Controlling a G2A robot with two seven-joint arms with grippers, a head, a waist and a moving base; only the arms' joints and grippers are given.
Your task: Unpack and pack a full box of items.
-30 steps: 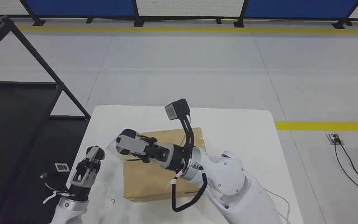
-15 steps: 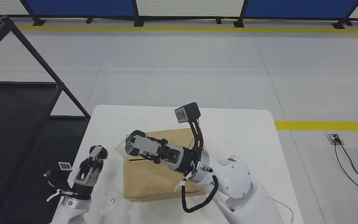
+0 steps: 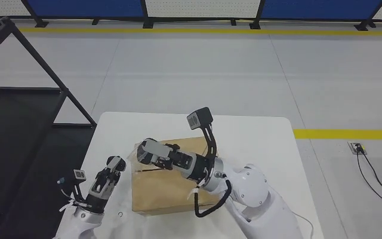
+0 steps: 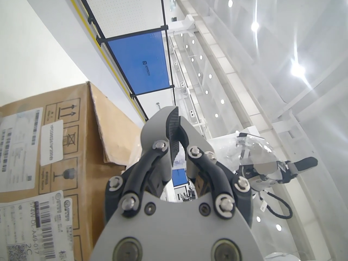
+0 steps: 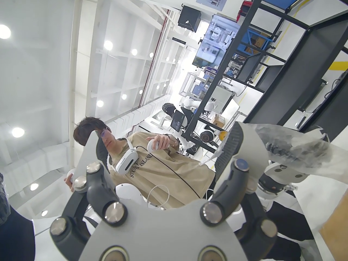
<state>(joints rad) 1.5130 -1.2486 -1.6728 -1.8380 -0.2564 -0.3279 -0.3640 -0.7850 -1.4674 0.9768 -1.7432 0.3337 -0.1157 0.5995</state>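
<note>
Cardboard box [image 3: 161,194] is placed on the near middle part of the white table [image 3: 256,128]. White labels [image 4: 19,137] are stuck on its left side, and a bent flap [image 4: 108,129] is seen at the upper edge of that side.

The left gripper [image 3: 116,162] is held just beside the left side of the box, and its fingers [image 4: 174,129] are pressed together with nothing between them.

The right gripper [image 3: 142,154] is held over the far left corner of the box top. Its fingers [image 5: 231,148] are spread wide [image 5: 165,137] and nothing is gripped between them. A piece of clear plastic [image 5: 293,145] is seen at the outer side of one finger. It cannot be told whether it is fixed there.
</note>
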